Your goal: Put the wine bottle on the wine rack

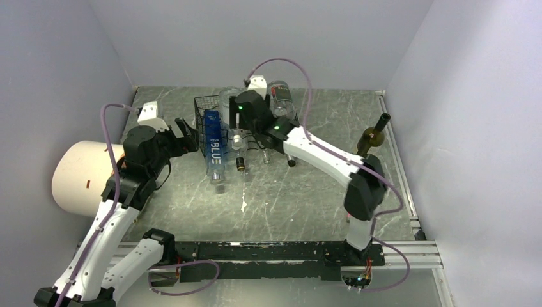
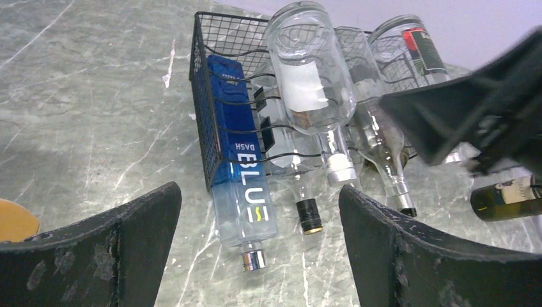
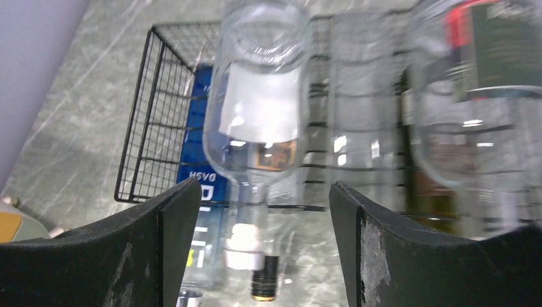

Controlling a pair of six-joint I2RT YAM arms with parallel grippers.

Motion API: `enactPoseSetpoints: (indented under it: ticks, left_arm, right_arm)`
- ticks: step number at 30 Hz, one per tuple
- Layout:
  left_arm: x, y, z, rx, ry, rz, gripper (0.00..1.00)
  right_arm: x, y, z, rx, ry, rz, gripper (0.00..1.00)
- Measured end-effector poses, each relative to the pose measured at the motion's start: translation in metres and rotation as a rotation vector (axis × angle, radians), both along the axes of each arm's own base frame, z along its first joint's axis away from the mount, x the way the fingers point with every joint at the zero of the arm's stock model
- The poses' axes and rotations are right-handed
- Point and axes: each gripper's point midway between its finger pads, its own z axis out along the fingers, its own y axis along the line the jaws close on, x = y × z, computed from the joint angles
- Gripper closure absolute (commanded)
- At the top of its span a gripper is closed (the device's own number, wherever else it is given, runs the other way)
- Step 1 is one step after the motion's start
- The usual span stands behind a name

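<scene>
Right gripper (image 3: 262, 198): fingers parted, one either side of the neck of the clear wine bottle (image 3: 259, 102), standing off the glass. The bottle lies on its side on the upper tier of the wine rack (image 3: 150, 134), neck overhanging the front. Left gripper (image 2: 259, 192): fingers wide apart, holding nothing, near the rack's left side. Blue bottle (image 2: 240, 160) lies in the leftmost bay below

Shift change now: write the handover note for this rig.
Left gripper: open, empty, left of the rack.
Right gripper: open over the clear bottle, not gripping it.
Clear bottle lies on the rack's top tier, neck toward the arms.
Done: bottle looks racked.
Left: back the right gripper off; a dark bottle stands at the table's right edge, perhaps next.
</scene>
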Motion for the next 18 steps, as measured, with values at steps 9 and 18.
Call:
enactPoseSetpoints:
  ticks: [9, 18]
  left_arm:
    - [-0.004, -0.006, 0.016, -0.014, -0.060, -0.048, 0.03]
    - [-0.002, -0.010, 0.011, -0.011, -0.045, -0.065, 0.03]
  right_arm:
    - [-0.010, -0.124, 0.093, -0.104, -0.252, -0.247, 0.11]
    - [0.012, -0.310, 0.117, -0.213, -0.291, -0.711, 0.09]
